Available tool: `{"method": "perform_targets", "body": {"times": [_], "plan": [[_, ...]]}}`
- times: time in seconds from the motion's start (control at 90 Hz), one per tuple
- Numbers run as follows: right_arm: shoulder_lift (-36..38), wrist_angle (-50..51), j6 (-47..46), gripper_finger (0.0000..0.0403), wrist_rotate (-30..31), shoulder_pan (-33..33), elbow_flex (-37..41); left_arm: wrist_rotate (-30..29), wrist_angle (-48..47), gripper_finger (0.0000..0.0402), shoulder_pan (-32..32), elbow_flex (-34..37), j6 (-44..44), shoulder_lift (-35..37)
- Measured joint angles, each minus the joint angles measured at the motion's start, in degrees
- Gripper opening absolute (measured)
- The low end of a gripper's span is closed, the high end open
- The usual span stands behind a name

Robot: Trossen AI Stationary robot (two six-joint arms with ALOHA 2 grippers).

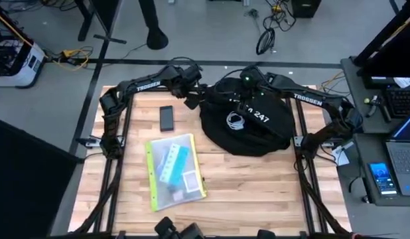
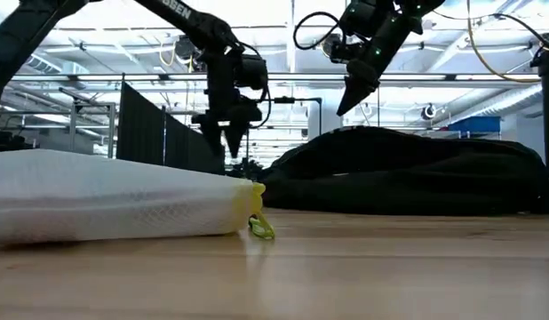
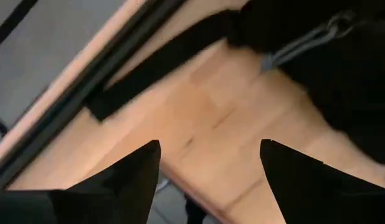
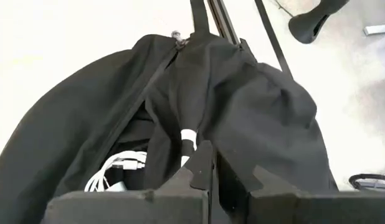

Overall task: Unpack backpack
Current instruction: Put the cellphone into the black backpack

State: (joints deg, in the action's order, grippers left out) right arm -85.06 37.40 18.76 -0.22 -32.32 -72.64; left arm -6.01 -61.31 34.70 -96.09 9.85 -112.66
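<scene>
Wooden table [image 1: 258, 192] bears one backpack [image 1: 258, 129], one phone [image 1: 166, 118], one pouch [image 1: 174, 171].

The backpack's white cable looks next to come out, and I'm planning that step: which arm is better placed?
Probably the right: its gripper hangs over the backpack near the cable; the left gripper is beside it.
</scene>
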Motion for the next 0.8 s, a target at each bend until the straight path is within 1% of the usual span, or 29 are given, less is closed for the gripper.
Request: {"method": "perform_targets", "body": {"times": [0.178,0.244,0.311,0.467,0.578,0.667,0.8], "plan": [[-0.02,-1.8,0.17,0.0,-0.07,0.02,0.0,0.4,1.35,0.0258,-0.15,0.02,-6.86,0.0],[-0.02,-1.91,0.17,0.0,-0.08,0.02,0.0,0.4,1.58,0.0258,0.06,0.02,-7.23,0.0],[-0.02,-2.18,0.15,0.0,-0.05,0.02,0.0,0.4,-0.2,0.0258,0.13,0.02,-8.01,0.0],[-0.02,-2.17,0.37,0.0,-0.08,0.02,0.0,0.38,-2.82,0.0266,-0.58,0.02,-13.86,0.0],[-0.02,-2.13,0.39,0.0,-0.08,0.0,0.0,0.42,-1.73,0.029,-1.76,0.02,-18.96,0.0],[-0.02,-1.98,0.4,0.0,-0.05,0.02,0.0,1.29,-1.35,0.0321,-2.96,0.02,-22.17,0.0],[-0.02,-1.87,0.39,0.0,-0.08,0.0,0.0,3.3,-1.2,0.0379,-3.82,0.02,-22.05,0.0]]}}
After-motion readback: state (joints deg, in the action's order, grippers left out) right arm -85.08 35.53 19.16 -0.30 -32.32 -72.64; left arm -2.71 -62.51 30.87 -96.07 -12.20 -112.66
